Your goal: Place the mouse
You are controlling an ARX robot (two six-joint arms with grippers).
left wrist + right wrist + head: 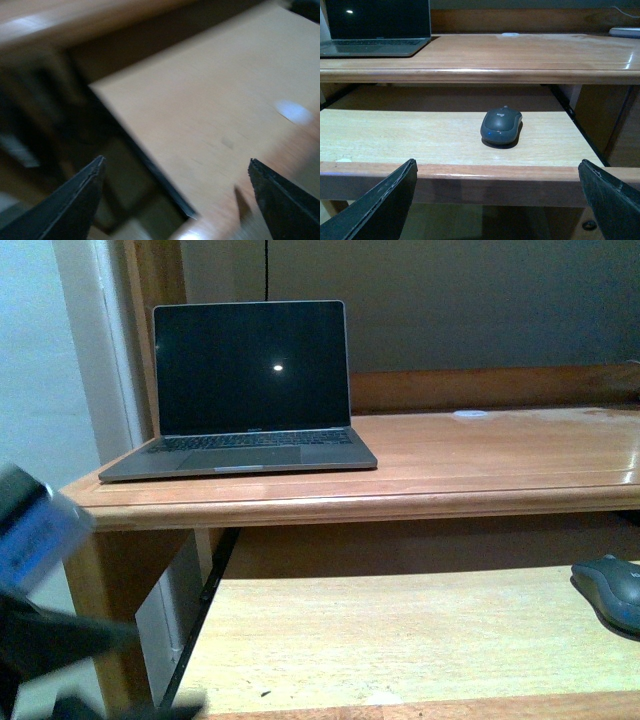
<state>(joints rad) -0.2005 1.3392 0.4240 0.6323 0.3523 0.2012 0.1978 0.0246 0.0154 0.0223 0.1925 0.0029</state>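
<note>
Small dark grey domed plastic mouse (pixel 501 126) down on the pale wooden pull-out shelf (pixel 395 137), under the reddish-brown wooden tabletop (pixel 530 52). Sits alone, toward the shelf's right side, touching nothing else. Well apart from the open grey laptop (pixel 250 390) up on the tabletop's left end.

Right jaws spread wide and empty. Straight ahead of them, just past the shelf's front lip: the mouse, almost centred in the gap. Long axis pointing away from the right wrist, scroll wheel at the far end, skewed only slightly. Looks like a plain forward reach, then closing across the narrow flanks.

Left jaws also wide apart, nothing held, hanging over the shelf's left edge. Blurred view there, so little more to tell. Mouse far off toward the opposite side from them.

Clearly nearer the right arm, then. Probably a right-arm pickup, with the bare stretch of tabletop beside the laptop a likely spot to set it down, though only a guess.
</note>
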